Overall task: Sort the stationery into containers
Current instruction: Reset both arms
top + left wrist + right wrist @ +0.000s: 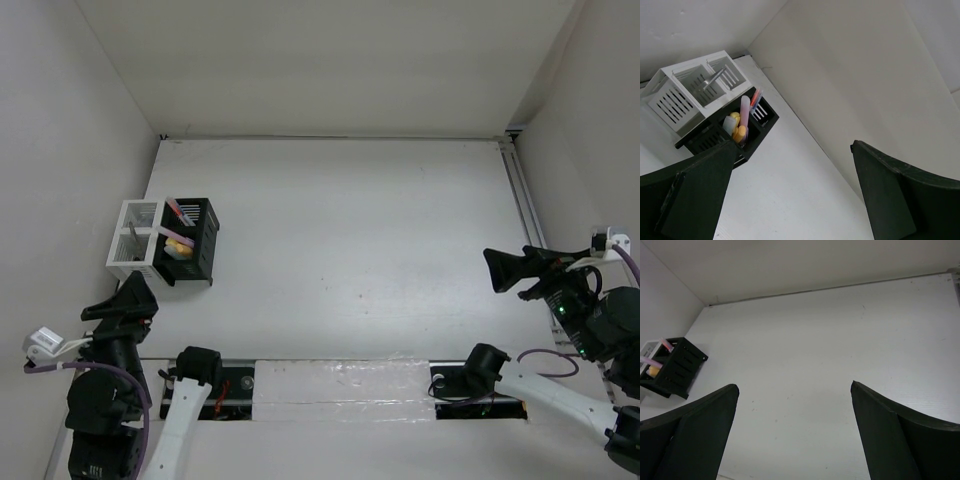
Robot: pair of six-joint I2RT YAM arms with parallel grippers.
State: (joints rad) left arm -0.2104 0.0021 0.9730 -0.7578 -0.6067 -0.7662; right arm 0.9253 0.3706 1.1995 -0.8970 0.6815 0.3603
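A white two-compartment organiser (135, 240) and a black organiser (193, 243) stand side by side at the table's left. The black one holds yellow, orange and purple highlighters (741, 125) and thin red and blue pens (756, 98). The white organiser (685, 92) has the scissors standing in it. My left gripper (128, 298) is open and empty, just in front of the organisers. My right gripper (503, 268) is open and empty at the far right, pointing left across the table. The round piece is not in view.
White walls enclose the table on the left, back and right. A metal rail (525, 200) runs along the right edge. A taped strip (340, 385) lies between the arm bases at the near edge.
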